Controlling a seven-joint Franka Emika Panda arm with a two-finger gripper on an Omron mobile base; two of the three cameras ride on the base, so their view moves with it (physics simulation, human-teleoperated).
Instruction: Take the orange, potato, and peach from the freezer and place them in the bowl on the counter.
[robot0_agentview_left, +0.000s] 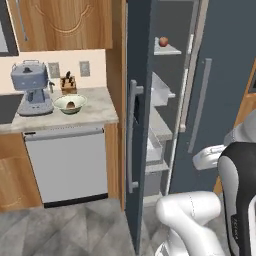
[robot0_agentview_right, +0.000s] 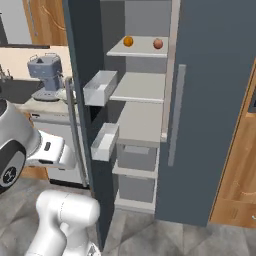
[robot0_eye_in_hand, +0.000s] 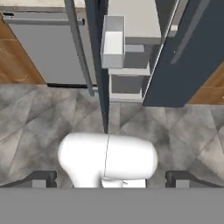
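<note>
Gripper (robot0_eye_in_hand: 111, 177) nearest, jaws spread wide with nothing between them, pointing down over grey floor tiles (robot0_eye_in_hand: 39, 118). Beyond, freezer (robot0_agentview_right: 210, 100) standing with its door swung open, white bins (robot0_agentview_right: 100, 87) hung on the door's inner face, light grey shelves inside. On the top shelf (robot0_agentview_right: 142, 50), orange (robot0_agentview_right: 128, 41) at left and peach (robot0_agentview_right: 158, 43) at right, apart from each other. Farther left, on the counter (robot0_agentview_left: 97, 107), bowl (robot0_agentview_left: 70, 104) just beside a blue coffee machine (robot0_agentview_left: 32, 87), with a brown potato (robot0_agentview_left: 71, 105) lying in the bowl. Dishwasher (robot0_agentview_left: 67, 162) below the counter.
</note>
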